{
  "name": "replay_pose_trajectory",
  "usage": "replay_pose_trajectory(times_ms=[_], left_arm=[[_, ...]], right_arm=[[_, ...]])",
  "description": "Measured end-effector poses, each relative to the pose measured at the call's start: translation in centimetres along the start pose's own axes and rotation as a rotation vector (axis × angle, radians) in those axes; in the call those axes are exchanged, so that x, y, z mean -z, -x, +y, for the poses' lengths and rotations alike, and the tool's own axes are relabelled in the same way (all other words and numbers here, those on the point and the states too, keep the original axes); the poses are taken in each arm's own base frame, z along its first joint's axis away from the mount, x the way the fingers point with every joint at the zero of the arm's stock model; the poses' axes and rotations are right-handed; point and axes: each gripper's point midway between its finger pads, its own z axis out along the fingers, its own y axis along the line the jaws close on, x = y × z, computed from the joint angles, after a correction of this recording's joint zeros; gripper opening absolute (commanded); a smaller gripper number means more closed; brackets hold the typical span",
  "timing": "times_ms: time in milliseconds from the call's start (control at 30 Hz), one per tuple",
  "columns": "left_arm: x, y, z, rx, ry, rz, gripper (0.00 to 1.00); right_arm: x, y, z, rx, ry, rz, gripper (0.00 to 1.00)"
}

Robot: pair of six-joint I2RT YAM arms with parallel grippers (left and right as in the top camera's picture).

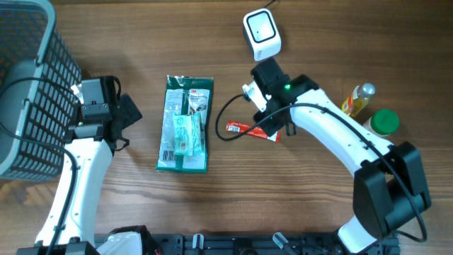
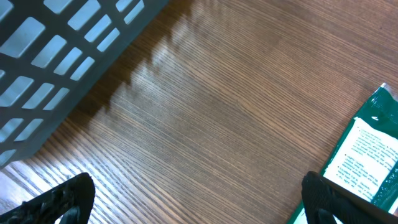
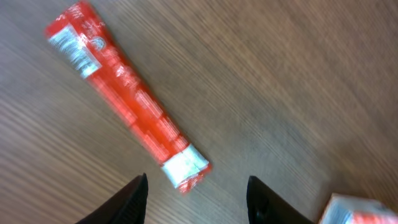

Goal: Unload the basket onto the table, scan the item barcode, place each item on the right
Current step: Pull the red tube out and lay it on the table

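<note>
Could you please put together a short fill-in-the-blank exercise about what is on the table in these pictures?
1. The green package lies between the grey basket and the ___ packet.
2. Just beyond the right gripper, at the table's far edge, stands the white ___.
3. The left gripper is ___ and holds nothing.
Missing words: red; scanner; open.

table [image 2: 217, 112]: matt grained wood | red sachet [image 3: 127, 98]: glossy plastic film | green packet [image 1: 185, 124]: shiny plastic | basket [image 1: 42, 85]: matt plastic
</note>
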Motion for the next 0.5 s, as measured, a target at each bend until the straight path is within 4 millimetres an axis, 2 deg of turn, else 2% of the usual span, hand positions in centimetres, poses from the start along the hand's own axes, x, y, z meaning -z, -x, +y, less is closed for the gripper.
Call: replay_pose_trajectory(times_ms=[67,133,200,267,367,500], left_arm=[[0.0,0.0,0.0,0.000,0.000,0.000,1.00],[0.0,0.0,0.0,0.000,0.000,0.000,1.00],[0.0,0.0,0.0,0.000,0.000,0.000,1.00],[0.0,0.0,0.0,0.000,0.000,0.001,1.00],[0.0,0.0,0.0,0.000,0.000,0.001,1.00],[0.0,0.0,0.0,0.000,0.000,0.001,1.00]], right_arm=[[-1.3,0.1,-0.5,-0.028,-0.040,-0.029,0.41],[-2.4,0.0,-1.3,-0.089,-0.084,-0.055,0.39],[-3.2,-0.4,-2.0,-0.152,-0.110,-0.071,0.40],[-3.8,-1.2,-2.1,-0.192,-0.112,-0.057,0.45],[-4.7,-2.6,-1.2,-0.218,-0.076,-0.024,0.45],[-5.4,-3.6,1.1,-0.229,0.040,0.004,0.45]])
